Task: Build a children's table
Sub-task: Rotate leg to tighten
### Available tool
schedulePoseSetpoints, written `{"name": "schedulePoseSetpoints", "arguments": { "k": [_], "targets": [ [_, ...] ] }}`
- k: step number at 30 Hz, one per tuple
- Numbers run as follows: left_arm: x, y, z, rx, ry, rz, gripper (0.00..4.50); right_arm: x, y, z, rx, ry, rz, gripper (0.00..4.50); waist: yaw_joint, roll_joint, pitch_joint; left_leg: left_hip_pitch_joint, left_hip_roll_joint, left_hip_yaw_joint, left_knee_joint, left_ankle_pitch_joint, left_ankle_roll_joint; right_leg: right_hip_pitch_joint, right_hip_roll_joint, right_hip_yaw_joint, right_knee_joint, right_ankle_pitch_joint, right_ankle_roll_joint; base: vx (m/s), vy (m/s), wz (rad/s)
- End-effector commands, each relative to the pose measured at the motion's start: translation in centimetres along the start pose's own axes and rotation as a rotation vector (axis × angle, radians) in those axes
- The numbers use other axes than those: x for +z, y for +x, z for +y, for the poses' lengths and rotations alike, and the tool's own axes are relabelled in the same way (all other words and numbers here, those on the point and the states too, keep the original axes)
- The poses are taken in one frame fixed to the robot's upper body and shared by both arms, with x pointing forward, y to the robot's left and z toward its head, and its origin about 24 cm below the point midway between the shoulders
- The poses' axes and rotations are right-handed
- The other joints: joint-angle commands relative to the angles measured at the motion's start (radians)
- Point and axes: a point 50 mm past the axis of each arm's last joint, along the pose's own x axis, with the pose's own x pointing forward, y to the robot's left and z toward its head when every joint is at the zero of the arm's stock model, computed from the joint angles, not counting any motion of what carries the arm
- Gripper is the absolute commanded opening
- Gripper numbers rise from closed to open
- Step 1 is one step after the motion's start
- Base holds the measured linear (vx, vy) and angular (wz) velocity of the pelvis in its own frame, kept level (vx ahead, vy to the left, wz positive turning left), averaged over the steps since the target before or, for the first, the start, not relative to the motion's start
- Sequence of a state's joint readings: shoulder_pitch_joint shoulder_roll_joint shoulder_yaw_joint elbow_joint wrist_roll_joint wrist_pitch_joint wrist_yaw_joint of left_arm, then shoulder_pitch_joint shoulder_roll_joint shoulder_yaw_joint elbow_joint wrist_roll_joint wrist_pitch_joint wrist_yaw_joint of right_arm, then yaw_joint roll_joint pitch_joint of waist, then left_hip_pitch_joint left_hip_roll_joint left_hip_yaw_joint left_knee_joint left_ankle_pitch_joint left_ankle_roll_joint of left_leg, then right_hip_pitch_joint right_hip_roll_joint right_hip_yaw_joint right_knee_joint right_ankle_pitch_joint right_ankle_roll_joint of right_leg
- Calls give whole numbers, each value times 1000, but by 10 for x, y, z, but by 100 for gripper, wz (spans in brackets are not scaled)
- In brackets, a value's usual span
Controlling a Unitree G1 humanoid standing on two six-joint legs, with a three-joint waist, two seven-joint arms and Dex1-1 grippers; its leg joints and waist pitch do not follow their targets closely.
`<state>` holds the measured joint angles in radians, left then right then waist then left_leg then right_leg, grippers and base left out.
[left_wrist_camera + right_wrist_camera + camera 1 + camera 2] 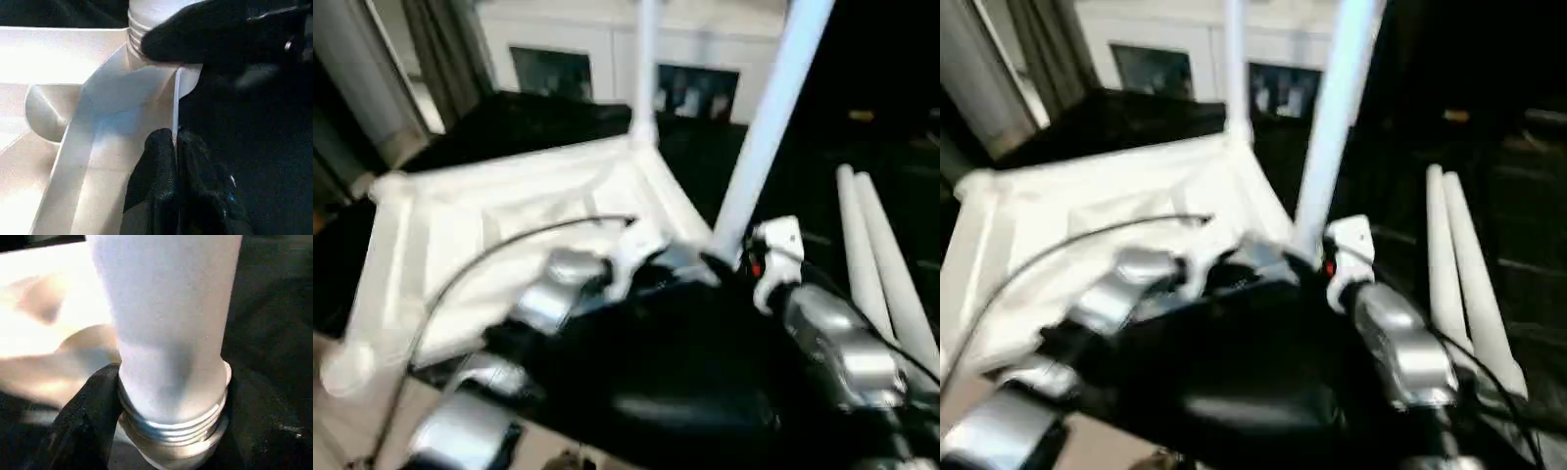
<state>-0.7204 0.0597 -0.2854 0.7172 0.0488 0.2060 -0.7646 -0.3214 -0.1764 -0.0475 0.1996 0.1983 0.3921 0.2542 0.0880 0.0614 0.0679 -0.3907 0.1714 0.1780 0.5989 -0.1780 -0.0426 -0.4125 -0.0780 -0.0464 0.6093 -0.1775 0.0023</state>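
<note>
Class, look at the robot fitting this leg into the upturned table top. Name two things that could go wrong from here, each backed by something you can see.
1. The leg still shows bare thread rings above its corner socket, and it leans; turned like this it may cross-thread.
2. The left gripper pinches only the thin rim of the table top, so the top might twist or slip as the right gripper turns the leg.

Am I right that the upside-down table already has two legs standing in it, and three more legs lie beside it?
Nearly. Two legs do stand in the upturned table top: one at the far corner, one nearer, at the right end effector. But beside it lie two spare legs, not three, as the left eye view shows.
</note>
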Motion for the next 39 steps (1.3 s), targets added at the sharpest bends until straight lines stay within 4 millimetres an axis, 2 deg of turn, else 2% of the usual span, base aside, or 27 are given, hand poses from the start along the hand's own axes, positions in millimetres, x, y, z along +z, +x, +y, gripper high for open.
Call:
{"name": "schedulePoseSetpoints", "arguments": {
  "k": [1, 2, 4, 5, 6, 8, 10, 11, 12, 13, 15, 16, 19, 20, 24, 27, 28, 29, 30, 31, 32, 33, 34, 35, 36, 39],
  "targets": [
    [1, -11, 23, 211, -101, -52, 0, -18, -3, -17, -174, 114, 48, 276, -1, -26, -70, 8, 38, -16, -68, -144, 53, 54, -68, 38, -79, -193, -214, 0, 0, 0],
    [6, -1, 22, 284, -129, -55, 0, -23, 4, -8, -244, 133, 54, 276, -1, -26, -71, 10, 39, -15, -67, -139, 53, 53, -67, 38, -78, -185, -214, 0, 0, 0],
    [12, 9, 15, 274, -119, -61, 0, -19, 12, 10, -232, 87, 30, 276, -2, -25, -70, 12, 38, -16, -69, -133, 49, 52, -66, 36, -81, -191, -212, 0, 0, 0],
    [12, 9, 15, 274, -119, -61, 0, -19, 12, 10, -232, 87, 30, 276, -2, -25, -70, 12, 38, -16, -69, -133, 49, 52, -66, 36, -81, -191, -212, 0, 0, 0],
    [16, 13, 10, 249, -102, -75, 0, -15, 15, 21, -194, 69, 8, 276, -1, -26, -71, 11, 38, -16, -69, -137, 61, 55, -65, 37, -80, -183, -206, 0, 0, 0],
    [20, 15, 6, 208, -41, -88, 0, -9, 16, 28, -152, 19, -21, 276, -1, -25, -70, 12, 40, -17, -70, -143, 71, 54, -66, 36, -82, -182, -204, 0, 0, 0],
    [23, 15, 2, 162, 11, -101, 0, -5, 16, 30, -133, -18, -47, 276, 1, -25, -69, 12, 41, -18, -71, -150, 75, 55, -66, 37, -83, -195, -200, 0, 0, 0],
    [23, 15, 2, 162, 11, -101, 0, -5, 16, 30, -133, -18, -47, 276, 0, -26, -70, 11, 41, -18, -71, -149, 75, 55, -67, 37, -83, -196, -199, 0, 0, 0],
    [23, 15, 0, 131, 37, -114, 0, -3, 15, 29, -137, -33, -66, 311, 0, -25, -70, 12, 42, -17, -71, -150, 74, 55, -67, 37, -82, -191, -199, 0, 0, 0],
    [24, 15, -1, 113, 58, -122, 0, -1, 15, 27, -143, -41, -79, 311, 0, -27, -72, 12, 41, -17, -71, -149, 74, 56, -66, 37, -81, -187, -199, 0, 0, 0],
    [24, 14, -3, 80, 111, -133, 0, 3, 12, 23, -145, -55, -103, 349, 1, -26, -72, 11, 41, -17, -70, -144, 80, 56, -67, 37, -81, -178, -198, 0, 0, 0],
    [24, 13, -4, 77, 117, -134, 0, 4, 12, 22, -144, -56, -104, 352, 1, -28, -73, 11, 41, -17, -70, -140, 83, 57, -66, 37, -80, -174, -199, 0, 0, 0],
    [29, 13, -13, -18, 154, -189, 0, 14, -1, 12, -152, -101, -137, 357, 3, -33, -75, 11, 43, -15, -70, -138, 85, 57, -67, 38, -79, -194, -190, 0, 0, 0],
    [30, 13, -13, -19, 157, -191, 0, 14, -2, 11, -149, -101, -140, 357, 4, -29, -76, 12, 44, -17, -70, -139, 86, 57, -67, 38, -79, -195, -189, 0, 0, 0],
    [38, 15, -13, 11, 160, -247, 0, 24, -24, 5, -134, -98, -194, 357, 11, -31, -75, 13, 47, -16, -71, -151, 82, 55, -67, 40, -80, -203, -180, 0, 0, 0],
    [39, 14, -12, 24, 163, -263, 0, 27, -33, 6, -108, -83, -216, 357, 19, -30, -76, 15, 47, -16, -69, -159, 85, 52, -68, 42, -83, -213, -172, 0, 0, 0],
    [41, 14, -9, 43, 164, -273, 0, 29, -44, 5, -91, -87, -228, 357, 19, -27, -79, 10, 45, -17, -69, -146, 83, 56, -67, 40, -79, -202, -171, 0, 0, 0],
    [41, 14, -9, 44, 164, -273, 0, 29, -44, 5, -90, -87, -228, 357, 24, -28, -81, 12, 46, -16, -67, -139, 87, 54, -66, 41, -80, -188, -167, 0, 0, 0],
    [42, 13, -7, 53, 160, -279, 0, 30, -52, 3, -83, -93, -229, 357, 23, -29, -82, 8, 45, -18, -66, -120, 93, 57, -65, 40, -74, -152, -170, 0, 0, 0],
    [45, 12, -5, 63, 146, -293, 0, 30, -59, 0, -76, -96, -216, 357, 24, -27, -82, 9, 45, -17, -64, -118, 97, 53, -65, 40, -74, -135, -176, 0, 0, 0],
    [45, 12, -4, 64, 143, -295, 28, 30, -60, -1, -75, -97, -214, 359, 24, -29, -83, 7, 44, -18, -64, -112, 98, 57, -64, 39, -71, -125, -177, 0, 0, 0],
    [47, 11, -3, 59, 116, -307, 45, 30, -64, -3, -76, -101, -200, 360, 26, -26, -83, 7, 44, -18, -62, -110, 102, 56, -66, 39, -70, -117, -185, 0, 0, 0],
    [48, 10, -3, 54, 97, -316, 45, 29, -67, -5, -76, -105, -191, 360, 27, -27, -86, 8, 43, -16, -60, -111, 102, 55, -66, 38, -70, -119, -192, 0, 0, 0],
    [50, 8, -1, 51, 90, -326, 57, 29, -71, -8, -72, -106, -182, 360, 27, -24, -86, 7, 43, -17, -60, -111, 101, 55, -67, 38, -69, -116, -201, 0, 0, 0],
    [52, 6, 0, 52, 86, -338, 59, 29, -74, -10, -69, -109, -173, 360, 28, -26, -83, 7, 46, -17, -60, -124, 102, 53, -67, 38, -71, -121, -209, 0, 0, 0],
    [55, 0, 4, 57, 71, -369, 75, 29, -80, -16, -73, -115, -157, 360, 26, -27, -78, 7, 44, -16, -62, -155, 98, 53, -66, 36, -76, -179, -199, 0, 0, 0]
  ]
}}
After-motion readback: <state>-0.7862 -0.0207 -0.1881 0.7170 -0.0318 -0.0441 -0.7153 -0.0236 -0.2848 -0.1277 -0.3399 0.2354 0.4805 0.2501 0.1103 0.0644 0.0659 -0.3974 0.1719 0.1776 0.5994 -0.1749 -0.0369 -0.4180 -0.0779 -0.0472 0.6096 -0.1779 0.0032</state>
